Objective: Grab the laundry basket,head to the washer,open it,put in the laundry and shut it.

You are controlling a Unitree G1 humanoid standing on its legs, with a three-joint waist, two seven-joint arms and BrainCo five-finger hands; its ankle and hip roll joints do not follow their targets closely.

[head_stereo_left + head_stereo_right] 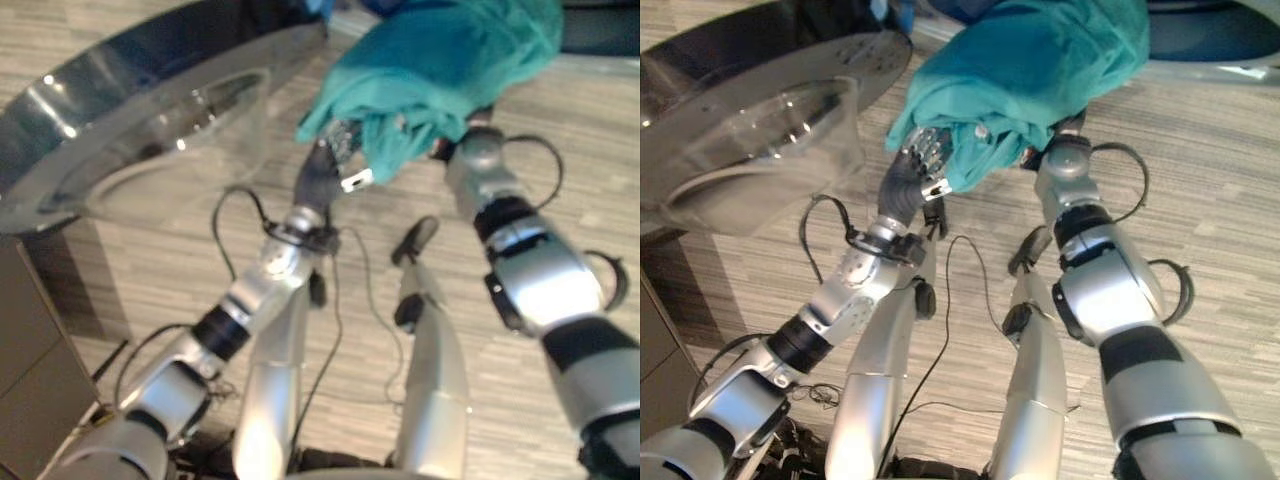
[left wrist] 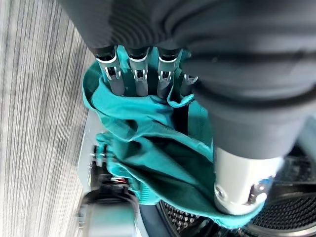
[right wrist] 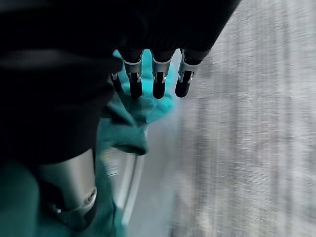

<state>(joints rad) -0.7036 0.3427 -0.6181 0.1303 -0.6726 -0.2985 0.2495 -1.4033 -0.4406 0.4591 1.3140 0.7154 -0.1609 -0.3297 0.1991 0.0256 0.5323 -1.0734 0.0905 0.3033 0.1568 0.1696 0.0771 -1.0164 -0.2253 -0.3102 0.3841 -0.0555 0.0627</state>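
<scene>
Laundry (image 1: 1030, 70), teal, bunched in spread fingers of both hands (image 1: 925, 160) (image 3: 148, 81) above drum (image 2: 276, 217).

The teal laundry (image 1: 1025, 75) looks like soft matt cloth, creased and folded, with a hemmed edge showing in the left wrist view. The washer door (image 1: 150, 110) is glossy, with a dark shiny rim around a clear bowl of glass or plastic that catches bright highlights, and the drum (image 2: 291, 217) past the cloth is dark perforated metal. The floor (image 1: 1220, 180) is a matt, grey wood-grain plank surface, while each robot hand shows smooth silver metal fingers (image 2: 140, 81) under a dark ribbed matt cover.
</scene>
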